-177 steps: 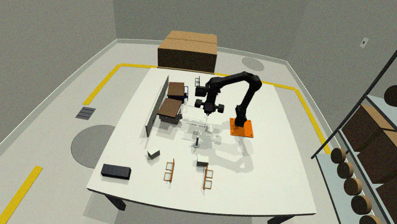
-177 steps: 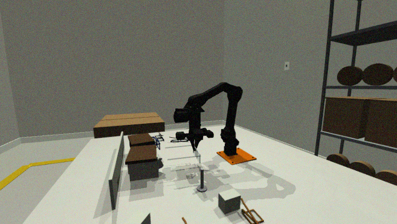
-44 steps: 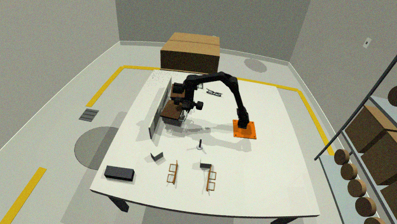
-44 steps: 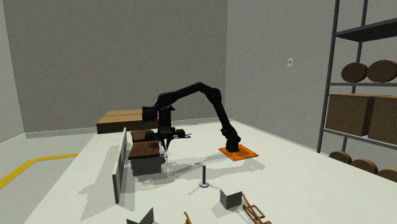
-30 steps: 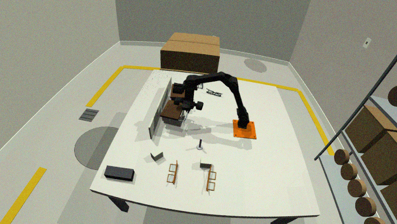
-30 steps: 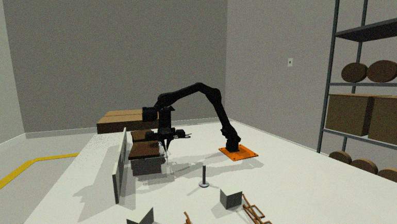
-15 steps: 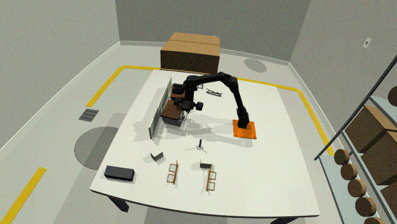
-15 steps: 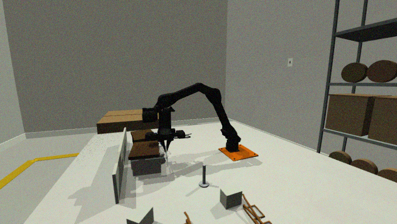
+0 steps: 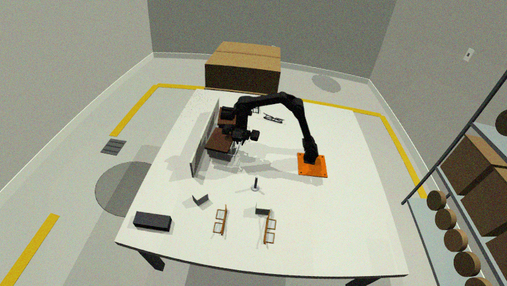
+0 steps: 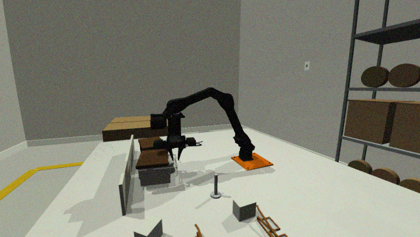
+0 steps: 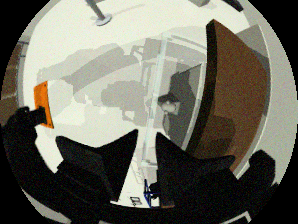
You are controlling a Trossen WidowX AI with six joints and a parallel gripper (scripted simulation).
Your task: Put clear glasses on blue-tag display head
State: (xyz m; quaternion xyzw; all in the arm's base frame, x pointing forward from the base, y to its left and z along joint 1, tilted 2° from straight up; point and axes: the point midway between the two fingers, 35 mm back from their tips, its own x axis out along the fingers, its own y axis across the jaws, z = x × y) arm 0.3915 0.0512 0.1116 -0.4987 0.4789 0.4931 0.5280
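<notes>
The clear glasses (image 11: 159, 65) (image 10: 177, 164) stand at the open front of the nearer brown-topped stand. Their pale front bar runs past a grey head (image 11: 169, 106) under the brown top. Whether the bridge sits on the nose and the temples lie behind the ears cannot be told. My gripper (image 11: 147, 133) (image 10: 175, 159) (image 9: 241, 142) points down over the glasses, fingertips slightly apart on either side of the pale bar, not visibly pinching it. The gripper is open. A small blue tag can be made out. The other head is hidden.
Brown-topped stands (image 9: 219, 140) (image 10: 153, 158) sit beside an upright grey panel (image 9: 204, 142) (image 10: 126, 179). A post (image 9: 255, 182) (image 10: 215, 183), brown glasses (image 9: 223, 221), more brown glasses (image 9: 266, 227), grey angled pieces and a black box (image 9: 152, 221) are nearer the front. Black glasses (image 9: 273, 118) lie behind.
</notes>
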